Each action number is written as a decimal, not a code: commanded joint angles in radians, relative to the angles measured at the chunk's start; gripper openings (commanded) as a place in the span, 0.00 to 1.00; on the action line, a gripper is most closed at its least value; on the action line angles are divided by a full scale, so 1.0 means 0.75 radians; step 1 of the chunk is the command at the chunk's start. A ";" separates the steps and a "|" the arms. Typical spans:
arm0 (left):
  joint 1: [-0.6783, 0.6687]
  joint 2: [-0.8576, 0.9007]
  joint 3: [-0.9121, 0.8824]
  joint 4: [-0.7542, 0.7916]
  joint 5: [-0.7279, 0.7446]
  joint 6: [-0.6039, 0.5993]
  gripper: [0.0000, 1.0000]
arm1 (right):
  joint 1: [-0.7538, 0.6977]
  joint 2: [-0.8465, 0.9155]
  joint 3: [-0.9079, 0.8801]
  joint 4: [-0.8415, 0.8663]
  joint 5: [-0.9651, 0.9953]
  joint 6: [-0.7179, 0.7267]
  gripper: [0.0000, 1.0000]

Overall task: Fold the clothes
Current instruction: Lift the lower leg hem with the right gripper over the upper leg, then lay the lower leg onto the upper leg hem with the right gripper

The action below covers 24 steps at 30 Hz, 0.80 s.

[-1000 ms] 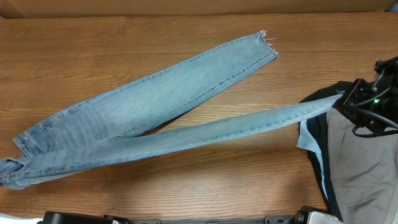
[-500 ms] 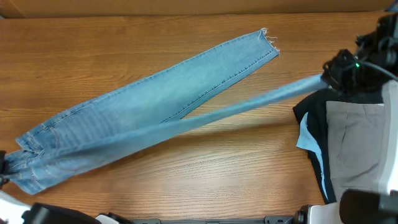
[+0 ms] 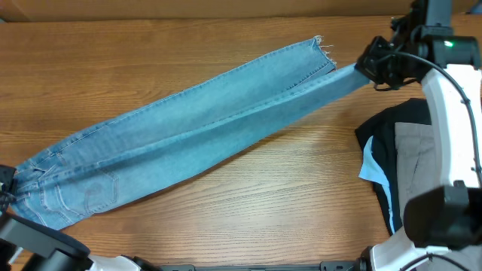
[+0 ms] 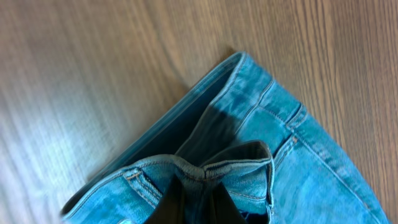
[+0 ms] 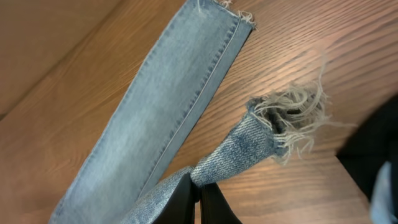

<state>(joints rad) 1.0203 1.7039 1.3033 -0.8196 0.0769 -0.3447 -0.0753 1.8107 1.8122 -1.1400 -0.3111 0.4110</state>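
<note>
The clothes, light-blue jeans (image 3: 188, 128), lie slantwise across the wooden table, waist at the lower left, frayed hems at the upper right. My right gripper (image 3: 370, 69) is shut on the hem end of one leg (image 5: 249, 152) and holds it stretched just beside the other leg's hem (image 3: 320, 53). Its frayed threads (image 5: 298, 109) fan out past the black fingertips (image 5: 214, 202). My left gripper (image 4: 199, 196) is shut on the bunched waistband (image 4: 208, 171) at the table's left edge. A stitched back pocket (image 3: 98, 194) faces up near the waist.
A pile of other garments lies at the right: black cloth (image 3: 392, 132), a grey piece (image 3: 413, 162) and a light-blue piece (image 3: 374, 169). A cardboard wall (image 3: 226, 7) runs along the back edge. Bare wood (image 3: 248, 211) fills the front.
The right gripper has carried its leg from the lower right up and back, laying it alongside the other leg. The waist has shifted slightly at the left.
</note>
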 commanded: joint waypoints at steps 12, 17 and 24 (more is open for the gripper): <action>-0.042 0.146 0.029 0.183 -0.019 -0.030 0.05 | -0.004 0.072 -0.018 0.297 0.072 0.042 0.04; -0.042 0.146 0.029 0.186 -0.048 -0.030 0.05 | 0.039 0.117 -0.055 0.419 0.073 0.043 0.04; -0.043 0.146 0.029 0.185 -0.047 -0.071 0.05 | 0.077 0.278 -0.055 0.617 0.072 0.048 0.04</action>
<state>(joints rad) 0.9756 1.8008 1.3033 -0.7017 0.1070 -0.3698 -0.0151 1.9598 1.7725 -0.7311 -0.3153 0.4408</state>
